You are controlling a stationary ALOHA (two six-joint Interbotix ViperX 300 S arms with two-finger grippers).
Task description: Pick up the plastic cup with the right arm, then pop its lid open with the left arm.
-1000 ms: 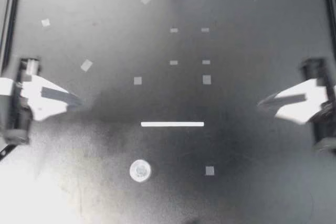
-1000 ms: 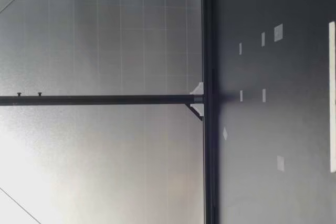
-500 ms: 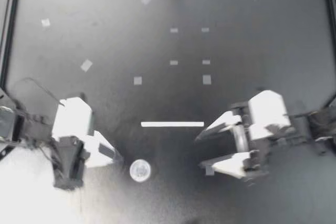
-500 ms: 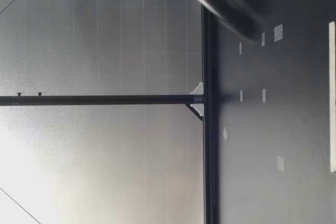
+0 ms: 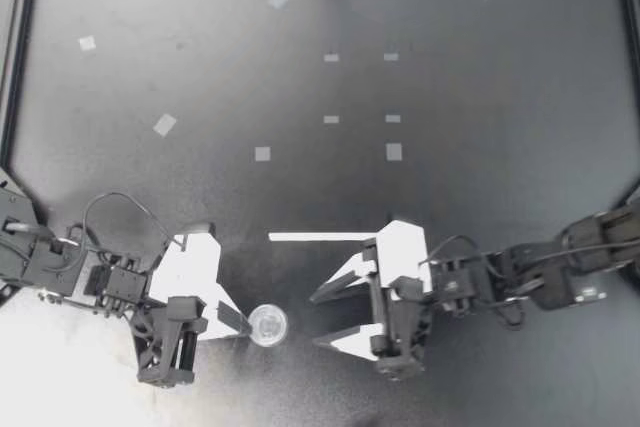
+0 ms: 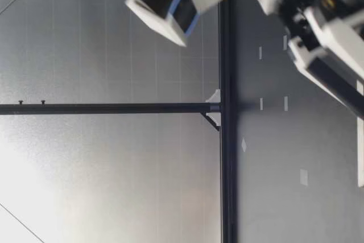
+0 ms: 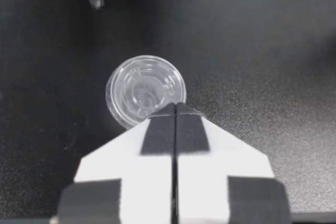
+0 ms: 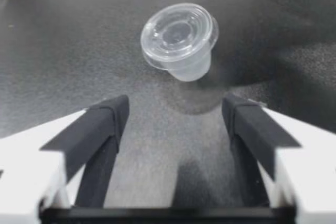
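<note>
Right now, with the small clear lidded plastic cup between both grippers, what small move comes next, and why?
Probably ease my right gripper forward: its fingers are open and aimed at the small clear plastic cup, which sits ahead of, not between, them. My left gripper is shut, tips beside the cup.

A robot lab bench: a black table (image 5: 520, 67) marked with tape squares (image 5: 262, 154), a black rail (image 6: 225, 197) edging the table, plain gridded panels (image 6: 114, 186) behind the table.

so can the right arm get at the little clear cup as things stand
Probably yes: my right gripper is open, facing the cup, only bare table between. My left gripper, shut, is at the cup's far side, not in the way.
</note>
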